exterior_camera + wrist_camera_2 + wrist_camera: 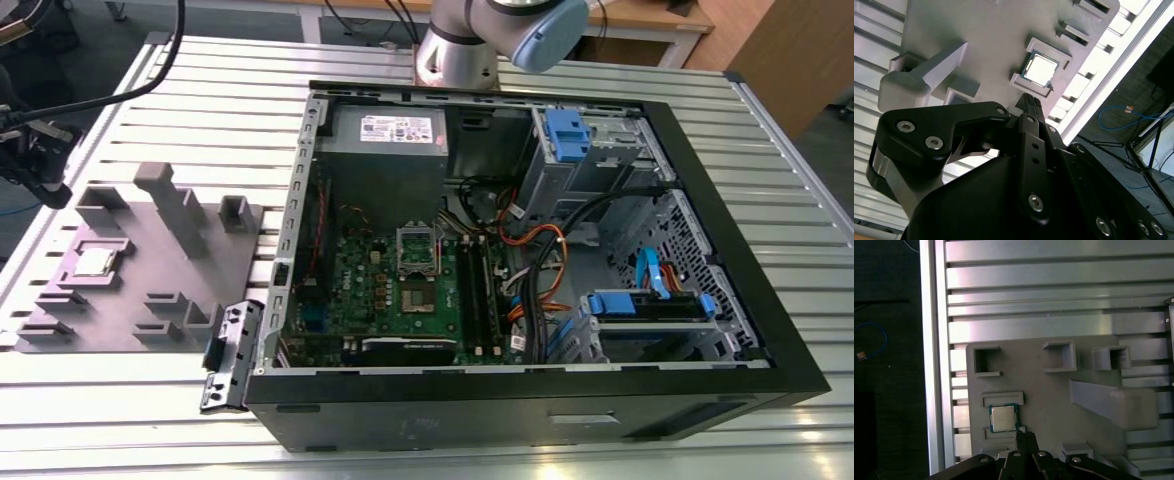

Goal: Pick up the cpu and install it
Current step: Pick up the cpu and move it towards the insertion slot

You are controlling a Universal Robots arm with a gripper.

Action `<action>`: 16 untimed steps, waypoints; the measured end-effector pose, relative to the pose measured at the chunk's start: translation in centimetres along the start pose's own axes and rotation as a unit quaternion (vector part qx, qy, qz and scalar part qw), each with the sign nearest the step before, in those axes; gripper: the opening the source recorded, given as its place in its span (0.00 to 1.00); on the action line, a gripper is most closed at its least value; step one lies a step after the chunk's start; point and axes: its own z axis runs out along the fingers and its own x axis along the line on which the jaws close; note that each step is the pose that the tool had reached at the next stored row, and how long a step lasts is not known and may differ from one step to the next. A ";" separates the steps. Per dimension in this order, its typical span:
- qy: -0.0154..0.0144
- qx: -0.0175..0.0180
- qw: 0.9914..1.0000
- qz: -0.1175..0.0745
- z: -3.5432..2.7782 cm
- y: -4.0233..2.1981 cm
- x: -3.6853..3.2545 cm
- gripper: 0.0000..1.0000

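Note:
The cpu (94, 262) (1040, 70) (1003, 418), a small square chip with a pale silver top, lies in a raised nest on the grey fixture plate (147, 280) at the exterior view's left. My gripper (51, 190) (1030, 101) (1024, 436) hangs above that plate, just beside the cpu and apart from it. Its black fingers are shut together with nothing between them. Inside the open computer case (534, 250), the green board (387, 290) shows its socket (422, 298) with the shiny metal frame (416, 248) lifted.
The fixture plate carries several raised grey blocks and holders (180, 205) (1114, 402) around the cpu's nest. It rests on a ribbed aluminium table (200, 100); the table's edge (936, 365) runs close by the cpu. Cables and blue drive brackets (641, 300) fill the case.

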 end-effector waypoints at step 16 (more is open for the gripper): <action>0.000 0.000 1.000 0.000 1.54 -0.15 1.08 0.11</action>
